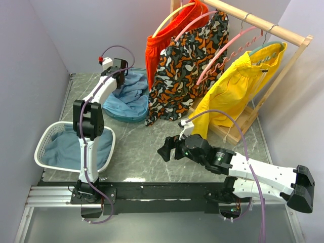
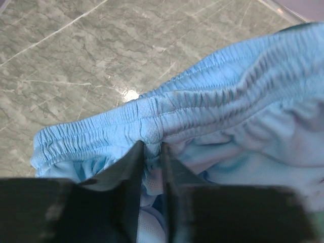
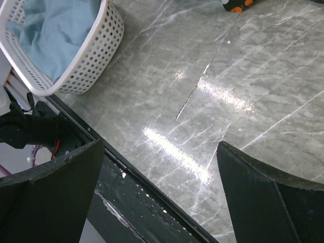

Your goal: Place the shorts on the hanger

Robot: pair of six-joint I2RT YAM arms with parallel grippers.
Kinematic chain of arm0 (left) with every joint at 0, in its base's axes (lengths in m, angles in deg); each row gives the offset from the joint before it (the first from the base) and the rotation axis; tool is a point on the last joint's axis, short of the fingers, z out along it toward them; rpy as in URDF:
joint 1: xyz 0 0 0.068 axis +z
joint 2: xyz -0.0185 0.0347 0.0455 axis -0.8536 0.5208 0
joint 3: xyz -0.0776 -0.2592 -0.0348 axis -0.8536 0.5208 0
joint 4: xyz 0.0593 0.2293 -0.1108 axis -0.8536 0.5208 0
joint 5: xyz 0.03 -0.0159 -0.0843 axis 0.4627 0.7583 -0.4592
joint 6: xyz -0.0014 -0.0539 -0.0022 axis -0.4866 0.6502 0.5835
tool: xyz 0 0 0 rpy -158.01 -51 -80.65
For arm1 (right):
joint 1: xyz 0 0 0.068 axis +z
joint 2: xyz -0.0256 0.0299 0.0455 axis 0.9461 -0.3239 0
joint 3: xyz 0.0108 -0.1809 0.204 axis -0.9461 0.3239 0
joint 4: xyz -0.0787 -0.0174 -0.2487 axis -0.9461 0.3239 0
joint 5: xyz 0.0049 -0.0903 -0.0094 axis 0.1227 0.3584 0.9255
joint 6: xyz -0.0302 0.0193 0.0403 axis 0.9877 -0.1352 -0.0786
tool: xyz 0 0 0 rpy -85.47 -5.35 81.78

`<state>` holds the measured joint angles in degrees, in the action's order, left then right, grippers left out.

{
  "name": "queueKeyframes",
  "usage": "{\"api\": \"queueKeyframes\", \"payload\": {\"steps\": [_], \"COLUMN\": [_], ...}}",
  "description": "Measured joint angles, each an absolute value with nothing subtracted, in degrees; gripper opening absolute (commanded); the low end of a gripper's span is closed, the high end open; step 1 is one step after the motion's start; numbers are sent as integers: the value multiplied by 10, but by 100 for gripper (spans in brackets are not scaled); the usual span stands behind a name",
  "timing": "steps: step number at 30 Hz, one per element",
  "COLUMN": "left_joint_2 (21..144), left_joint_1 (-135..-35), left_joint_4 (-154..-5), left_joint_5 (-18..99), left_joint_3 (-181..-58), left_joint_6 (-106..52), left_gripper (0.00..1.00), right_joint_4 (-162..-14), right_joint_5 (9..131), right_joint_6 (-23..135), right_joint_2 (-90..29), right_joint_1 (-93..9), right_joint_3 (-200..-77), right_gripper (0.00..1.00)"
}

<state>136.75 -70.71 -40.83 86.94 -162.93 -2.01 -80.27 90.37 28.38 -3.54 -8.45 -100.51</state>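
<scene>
Shorts [image 2: 228, 101] in teal tray on desk [image 2: 76, 50], waistband bunched between left jaws. Left jaws narrow, pinching waistband: thick band looks like good firm spot for lifting. Right jaws wide, nothing inside, low over desk, likely kept free to help. Hanger [image 1: 218, 54] well apart from both jaws, up on rack [image 1: 263, 25], past right jaws. Shorts not yet on it.

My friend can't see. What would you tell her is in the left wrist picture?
The left gripper pinches the gathered waistband of the light blue shorts, seen close up. The shorts lie crumpled in a teal tray on a grey marbled table.
</scene>
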Motion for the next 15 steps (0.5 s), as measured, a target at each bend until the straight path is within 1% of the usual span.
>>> {"api": "queueKeyframes", "payload": {"steps": [1,11,15], "left_joint_2": [1368,1366,1348], "left_joint_1": [-707,-707,-707], "left_joint_4": [-408,-408,-399], "left_joint_5": [870,869,864], "left_joint_3": [-1631,-1634,-1637], "left_joint_6": [-22,-35,-44], "left_gripper": [1,1,1], "right_joint_4": [-803,-800,-788], "right_joint_5": [904,907,914], "right_joint_6": [284,284,289], "right_joint_2": [-35,-35,-31], "right_joint_1": [-84,-84,-84], "right_joint_3": [-1005,-1006,-1009], "right_gripper": [99,99,99]}}
